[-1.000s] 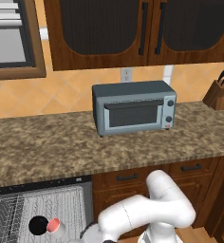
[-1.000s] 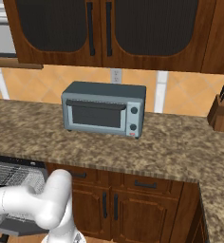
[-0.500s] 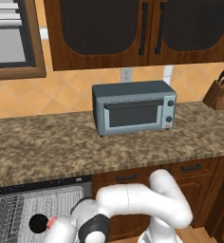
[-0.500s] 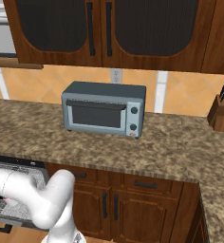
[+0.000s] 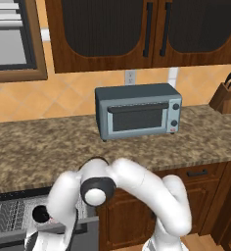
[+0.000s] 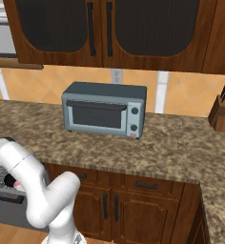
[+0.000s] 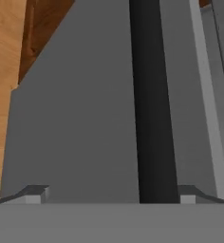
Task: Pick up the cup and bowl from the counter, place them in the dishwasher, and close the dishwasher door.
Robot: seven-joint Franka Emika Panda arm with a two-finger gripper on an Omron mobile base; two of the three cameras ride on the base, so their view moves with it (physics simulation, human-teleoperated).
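Observation:
The dishwasher (image 5: 12, 213) stands open under the counter (image 5: 39, 147), its white wire rack showing. The black bowl (image 5: 39, 213) sits in that rack, and a sliver of the cup's pinkish-red inside (image 5: 52, 219) peeks out beside it from behind my arm. Both also appear as the bowl (image 6: 9, 180) and the cup (image 6: 16, 185) in the right base view. In the hand view my gripper (image 7: 115, 194) is open, close over the dark grey dishwasher door (image 7: 76, 118). The door's black bar handle (image 7: 154, 118) runs between the fingertips (image 7: 35, 193), nearer the right one.
A grey-blue toaster oven (image 5: 137, 110) stands on the counter, a knife block (image 5: 226, 95) at its far right. Brown cabinet doors and drawers (image 6: 133, 205) sit right of the dishwasher. Wooden floor (image 7: 2, 71) borders the door panel. My arm arches over the dishwasher's right side.
My arm has lifted its elbow and swung left over the dishwasher, now covering most of the cup. The bowl and cup stay in the rack. The jaws remain wide.

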